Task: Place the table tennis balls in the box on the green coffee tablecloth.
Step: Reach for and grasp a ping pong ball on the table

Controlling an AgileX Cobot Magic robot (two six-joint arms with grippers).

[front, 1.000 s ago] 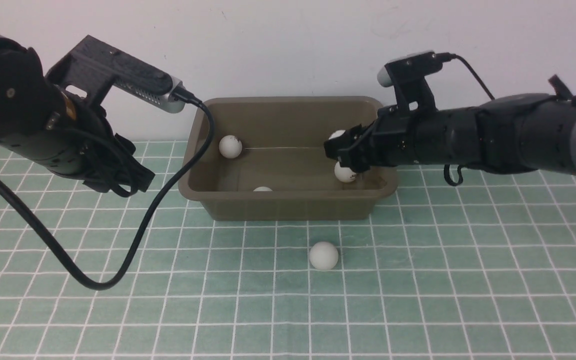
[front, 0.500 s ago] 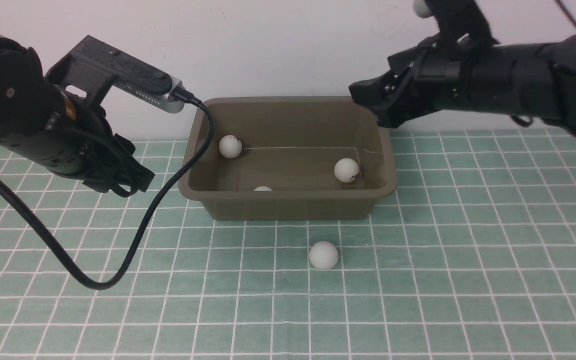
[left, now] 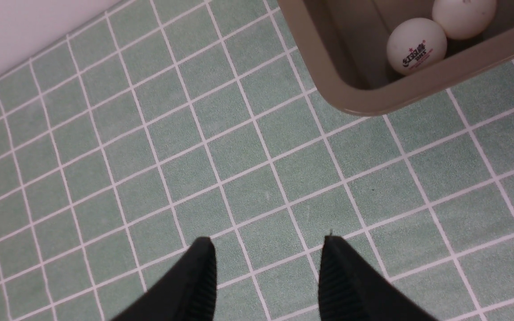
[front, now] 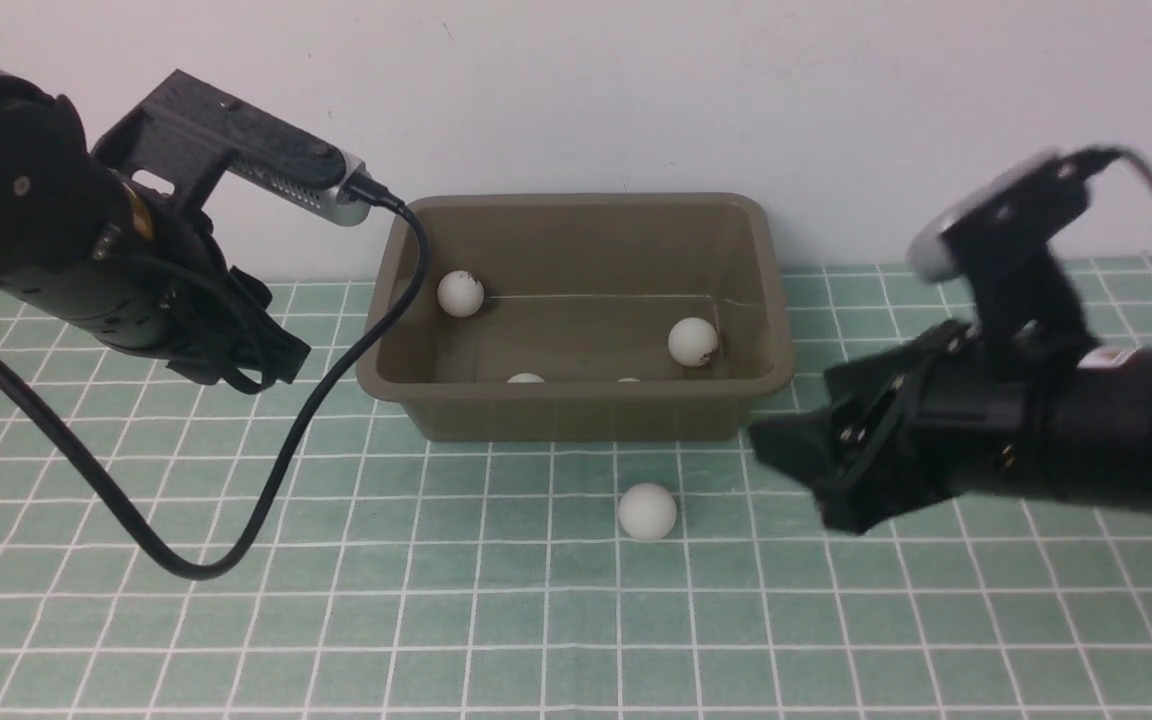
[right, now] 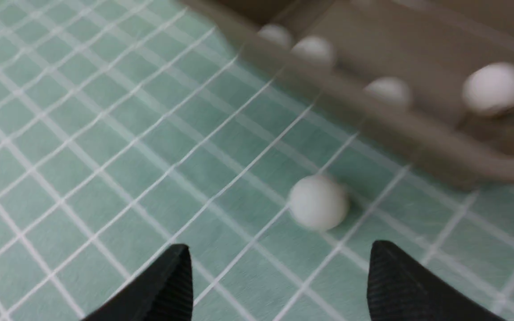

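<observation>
box [left: 373,104] corner: printed table tennis ball [left: 416,45] beside second ball [left: 463,15]. green coffee tablecloth [left: 239,151]. left gripper [left: 268,263]: fingertips apart, empty.

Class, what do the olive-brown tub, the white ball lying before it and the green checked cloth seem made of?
Olive-brown rectangular tub: likely moulded plastic, smooth and faintly glossy, with a rounded rim.
Small white ball: probably matte plastic, with an even, dull surface.
Green checked cloth: seemingly felt-like fabric, with a fuzzy grain.
</observation>
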